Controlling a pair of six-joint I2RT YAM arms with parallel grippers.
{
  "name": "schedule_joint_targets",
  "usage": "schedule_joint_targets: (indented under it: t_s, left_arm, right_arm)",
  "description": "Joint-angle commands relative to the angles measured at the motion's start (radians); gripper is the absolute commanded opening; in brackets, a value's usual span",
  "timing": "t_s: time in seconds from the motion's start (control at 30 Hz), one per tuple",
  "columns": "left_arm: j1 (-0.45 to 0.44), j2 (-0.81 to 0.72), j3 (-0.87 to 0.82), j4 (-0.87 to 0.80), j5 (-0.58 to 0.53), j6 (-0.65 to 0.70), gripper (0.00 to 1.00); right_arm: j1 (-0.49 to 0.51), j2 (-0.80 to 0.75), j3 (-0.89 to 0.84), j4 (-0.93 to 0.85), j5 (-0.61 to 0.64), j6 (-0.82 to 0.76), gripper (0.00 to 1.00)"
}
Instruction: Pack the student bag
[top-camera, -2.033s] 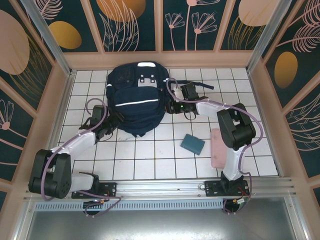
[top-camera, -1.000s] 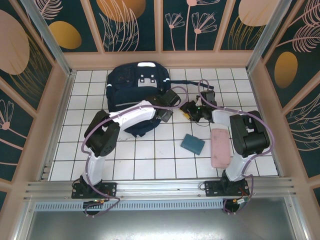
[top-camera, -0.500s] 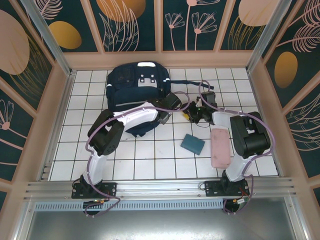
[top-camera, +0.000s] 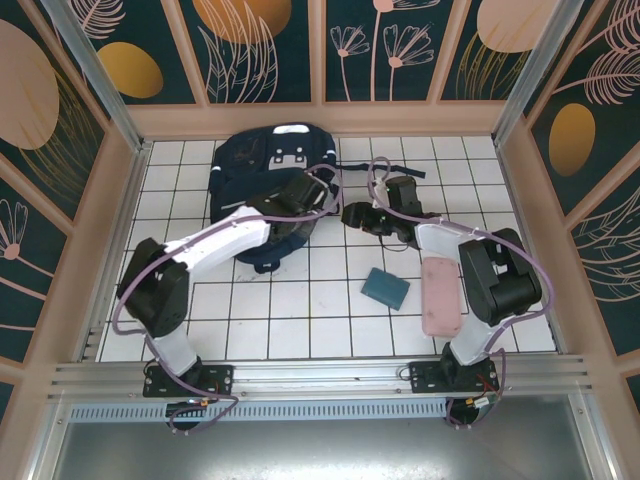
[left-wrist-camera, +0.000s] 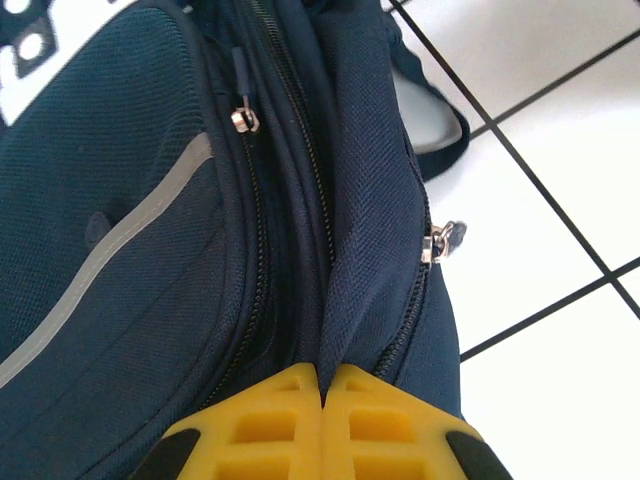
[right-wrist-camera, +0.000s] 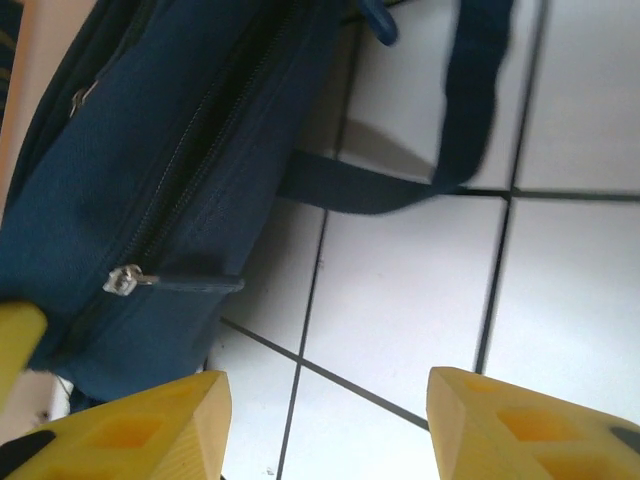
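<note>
Since half a second ago, our left arm has swung its elbow out toward the lower left of the overhead view and carried its gripper further up the right flank of the student bag (top-camera: 262, 165), while our right gripper has slid leftward to close in on the same flank. We see the bag lying in the upper middle of the overhead view on the white tiled table (top-camera: 250, 320). Our left gripper (left-wrist-camera: 322, 375) is clenched, its yellow fingers pressed together on a fold of navy fabric beside the zip line, so we judge that it is holding the bag steady or lifting the flap. Our right gripper (right-wrist-camera: 325, 385) is spread wide and grasps nothing; it hovers over bare tile just below the bag's side. We take the step in hand to be opening the main compartment, with nothing packed yet. Next we likely need the right fingers brought onto the silver zipper pull (right-wrist-camera: 122, 282) and closed on it, a small target that could slip. A loose strap (right-wrist-camera: 400, 192) loops across the tile near that approach and may snag. The teal pouch (top-camera: 385, 288) and pink case (top-camera: 440, 297) wait at lower right, well apart from the bag.
</note>
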Motion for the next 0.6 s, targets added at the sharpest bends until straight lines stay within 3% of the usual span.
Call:
schedule_joint_targets:
  t_s: [0.0, 0.23, 0.57]
  left_arm:
    - [0.026, -0.097, -0.031, 0.060, 0.037, -0.036, 0.00]
    - [0.039, -0.184, -0.088, 0.078, 0.073, -0.047, 0.00]
    - [0.046, -0.212, -0.108, 0.084, 0.076, -0.050, 0.00]
  right_arm:
    - [0.069, -0.034, 0.064, -0.027, 0.011, -0.247, 0.57]
    - [0.130, 0.026, 0.118, 0.010, -0.113, -0.400, 0.57]
    - [0.143, 0.141, 0.222, -0.028, -0.193, -0.488, 0.44]
